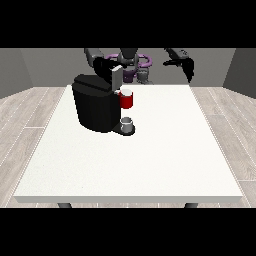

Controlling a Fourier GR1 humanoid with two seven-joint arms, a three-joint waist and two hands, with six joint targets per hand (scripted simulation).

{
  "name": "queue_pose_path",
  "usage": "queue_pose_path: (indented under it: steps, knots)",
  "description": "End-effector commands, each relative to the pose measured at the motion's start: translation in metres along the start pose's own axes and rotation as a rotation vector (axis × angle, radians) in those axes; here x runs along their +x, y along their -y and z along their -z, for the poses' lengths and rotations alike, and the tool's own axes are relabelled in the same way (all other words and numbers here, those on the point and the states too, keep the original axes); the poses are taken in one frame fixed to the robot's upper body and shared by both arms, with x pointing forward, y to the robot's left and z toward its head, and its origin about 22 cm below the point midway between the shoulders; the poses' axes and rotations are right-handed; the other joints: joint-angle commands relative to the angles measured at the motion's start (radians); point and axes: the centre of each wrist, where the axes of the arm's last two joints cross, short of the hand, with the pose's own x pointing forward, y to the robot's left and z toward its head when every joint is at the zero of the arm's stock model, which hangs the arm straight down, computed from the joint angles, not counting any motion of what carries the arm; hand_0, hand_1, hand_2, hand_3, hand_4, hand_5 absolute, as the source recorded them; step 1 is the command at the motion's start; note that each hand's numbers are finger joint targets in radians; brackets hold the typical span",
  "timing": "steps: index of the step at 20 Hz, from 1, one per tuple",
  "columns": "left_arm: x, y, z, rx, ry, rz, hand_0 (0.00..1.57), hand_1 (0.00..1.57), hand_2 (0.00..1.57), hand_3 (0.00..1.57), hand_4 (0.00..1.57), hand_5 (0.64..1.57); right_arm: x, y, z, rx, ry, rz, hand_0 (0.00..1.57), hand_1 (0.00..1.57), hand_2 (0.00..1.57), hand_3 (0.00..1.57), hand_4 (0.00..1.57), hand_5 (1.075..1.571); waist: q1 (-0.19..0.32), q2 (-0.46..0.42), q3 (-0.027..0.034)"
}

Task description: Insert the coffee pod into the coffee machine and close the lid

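The black coffee machine (94, 102) stands on the table's left half. Its grey lid (116, 76) is raised upright at the machine's top. A red thing at the machine (127, 99) sits at its front, below the lid. A small grey thing (127, 123) rests on the machine's base under the red thing; I cannot tell it for the pod. The hand at the view's left (103, 65) is just behind the raised lid, partly hidden by it. The hand at the view's right (187, 66) hangs in the air over the table's far right corner, fingers relaxed, holding nothing.
The white table (150, 160) stretches wide towards the camera and to the right of the machine. The robot's torso (131, 62) is behind the table's far edge. Wooden floor surrounds the table.
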Motion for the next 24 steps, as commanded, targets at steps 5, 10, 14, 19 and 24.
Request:
queue_pose_path:
  steps: [5, 10, 14, 19, 24]
  knots:
    - [-0.004, 0.024, 0.005, -0.016, 0.012, -0.01, 0.0, 0.0, 0.0, 0.0, 0.17, 1.571, 0.026, -0.031, 0.021, 0.041, 0.058, -0.086, 0.0, 0.0, 0.0, 0.0, 0.17, 1.571, 0.02, 0.011, 0.0009]
    - [-0.002, 0.011, 0.0, -0.047, 0.026, -0.021, 0.0, 0.0, 0.0, 0.0, 0.12, 1.571, 0.029, -0.029, 0.025, 0.057, 0.021, -0.103, 0.0, 0.0, 0.0, 0.0, 0.11, 1.571, 0.018, -0.02, 0.0008]
    - [-0.004, 0.034, 0.009, -0.01, 0.103, 0.0, 0.0, 0.0, 0.0, 0.0, 0.19, 1.571, 0.042, -0.044, 0.03, 0.097, 0.101, -0.074, 0.0, 0.0, 0.0, 0.0, 0.12, 1.571, -0.016, 0.009, 0.0007]
    - [-0.018, 0.036, -0.014, -0.041, 0.08, -0.039, 0.0, 0.0, 0.0, 0.0, 0.19, 1.571, 0.023, -0.059, 0.016, 0.149, 0.122, -0.004, 0.0, 0.0, 0.0, 0.0, 0.18, 1.571, -0.004, -0.049, 0.0008]
    - [-0.036, 0.035, -0.025, 0.005, 0.005, -0.038, 0.0, 0.0, 0.0, 0.0, 0.19, 1.571, -0.027, -0.073, -0.036, 0.141, 0.107, 0.177, 0.0, 0.0, 0.0, 0.0, 0.29, 1.571, -0.069, -0.121, 0.0011]
